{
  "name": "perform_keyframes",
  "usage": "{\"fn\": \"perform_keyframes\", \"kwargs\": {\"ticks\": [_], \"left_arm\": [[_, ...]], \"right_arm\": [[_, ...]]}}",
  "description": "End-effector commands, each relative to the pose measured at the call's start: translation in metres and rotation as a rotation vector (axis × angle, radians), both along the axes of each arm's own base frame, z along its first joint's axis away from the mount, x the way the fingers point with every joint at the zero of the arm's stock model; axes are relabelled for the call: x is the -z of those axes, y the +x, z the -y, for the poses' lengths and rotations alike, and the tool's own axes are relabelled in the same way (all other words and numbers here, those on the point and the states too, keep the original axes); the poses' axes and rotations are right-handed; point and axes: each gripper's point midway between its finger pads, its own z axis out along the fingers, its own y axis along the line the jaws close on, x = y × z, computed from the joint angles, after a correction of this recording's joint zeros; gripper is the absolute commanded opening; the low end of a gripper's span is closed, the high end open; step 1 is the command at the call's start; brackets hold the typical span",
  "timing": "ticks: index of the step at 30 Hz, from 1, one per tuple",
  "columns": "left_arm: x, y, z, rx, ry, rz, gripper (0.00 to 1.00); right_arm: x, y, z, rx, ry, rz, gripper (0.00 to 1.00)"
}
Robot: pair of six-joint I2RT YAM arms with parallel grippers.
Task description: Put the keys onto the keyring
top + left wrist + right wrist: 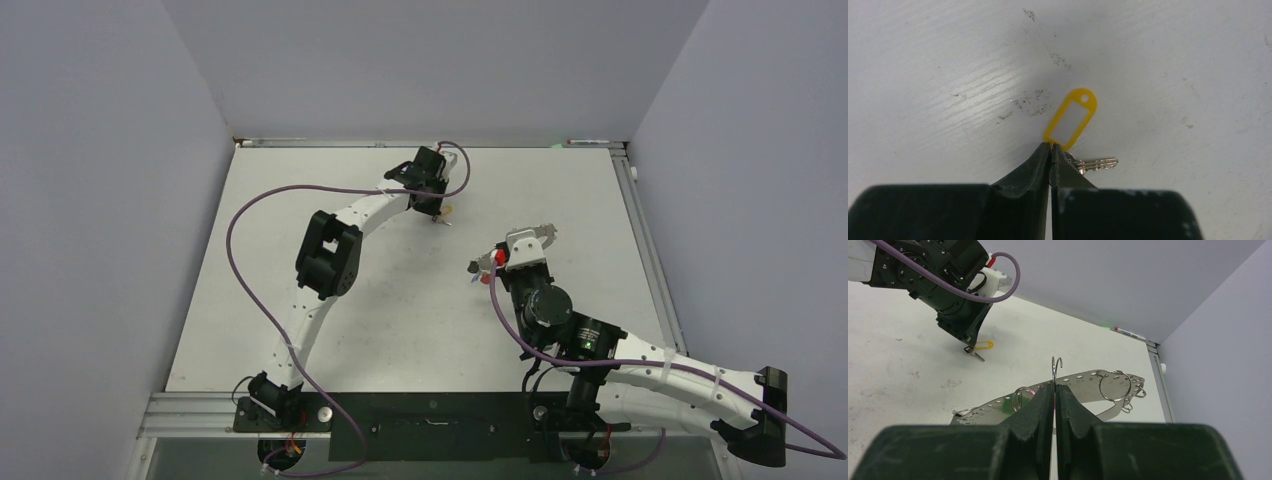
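A silver key (1096,164) with a yellow tag (1071,120) lies on the white table, far centre. My left gripper (1050,146) is shut on it where tag and key join; the top view shows this gripper (437,212) next to the yellow tag (448,208). My right gripper (1054,385) is shut on the keyring (1083,377), a shiny silver loop with a row of small holes. The loop's wire hook (1055,365) sticks up between the fingers. Small wire rings (1115,386) hang on the loop, and a green tag (1008,403) shows behind the left finger.
The right wrist view also catches the left gripper (968,335) with the yellow tag (984,345) beyond the keyring. Grey walls close the table on three sides, with a raised rail (640,220) along its right edge. Purple cables (240,260) loop beside both arms.
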Motion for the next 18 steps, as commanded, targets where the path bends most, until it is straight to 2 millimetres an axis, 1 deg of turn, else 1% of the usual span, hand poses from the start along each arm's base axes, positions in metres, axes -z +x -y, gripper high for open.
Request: {"fn": "perform_keyframes", "kwargs": {"ticks": [1, 4, 6, 7, 8, 10, 11, 14, 15, 18], "left_arm": [[-0.016, 0.009, 0.002, -0.012, -0.031, 0.04, 0.0], [-0.023, 0.008, 0.0, -0.01, -0.029, 0.05, 0.0], [-0.027, 0.002, -0.002, -0.011, -0.029, 0.045, 0.0], [-0.031, 0.001, -0.006, -0.026, -0.02, 0.05, 0.0], [-0.027, -0.009, -0.014, -0.046, -0.011, 0.042, 0.0], [-0.029, -0.02, -0.019, -0.06, -0.019, 0.042, 0.0], [-0.037, -0.026, -0.021, -0.067, -0.029, 0.051, 0.0], [-0.03, -0.053, -0.036, -0.088, -0.004, 0.035, 0.0], [-0.024, -0.063, -0.043, -0.096, 0.009, 0.027, 0.0], [-0.016, -0.098, -0.056, -0.103, 0.015, 0.008, 0.0]], "right_arm": [[-0.008, -0.001, -0.005, -0.011, 0.039, 0.015, 0.05], [-0.007, -0.001, -0.005, -0.01, 0.037, 0.014, 0.05], [-0.007, -0.001, -0.004, -0.008, 0.034, 0.014, 0.05], [-0.008, -0.001, -0.004, -0.008, 0.035, 0.015, 0.05], [-0.008, -0.002, -0.004, -0.01, 0.038, 0.017, 0.05], [-0.008, -0.002, -0.005, -0.011, 0.035, 0.016, 0.05], [-0.008, -0.002, -0.005, -0.012, 0.035, 0.016, 0.05], [-0.008, -0.002, -0.005, -0.015, 0.034, 0.017, 0.05], [-0.008, -0.002, -0.005, -0.014, 0.034, 0.017, 0.05], [-0.008, -0.002, -0.006, -0.019, 0.035, 0.018, 0.05]]}}
